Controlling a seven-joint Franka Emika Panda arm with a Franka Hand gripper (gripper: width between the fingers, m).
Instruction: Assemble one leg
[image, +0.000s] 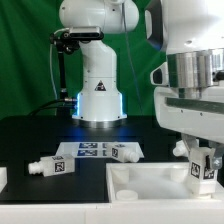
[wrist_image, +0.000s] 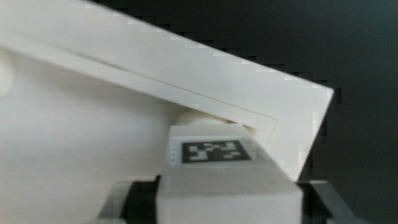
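Observation:
My gripper (image: 202, 168) is shut on a leg (image: 204, 164), a chunky white post with a square tag on its side, and holds it upright over the near right corner of the large flat white panel (image: 150, 185). In the wrist view the leg (wrist_image: 217, 160) sits between my dark fingers (wrist_image: 135, 203), with its far end at the panel's corner (wrist_image: 249, 95). Whether the leg touches the panel cannot be told. Three more legs lie on the table: one (image: 54, 166) at the exterior view's left, one (image: 124, 153) on the marker board, one behind the gripper.
The marker board (image: 98, 151) lies flat in front of the arm's white base (image: 98, 95). The table is black, with a green backdrop behind. A white block edge (image: 3, 180) shows at the exterior view's far left.

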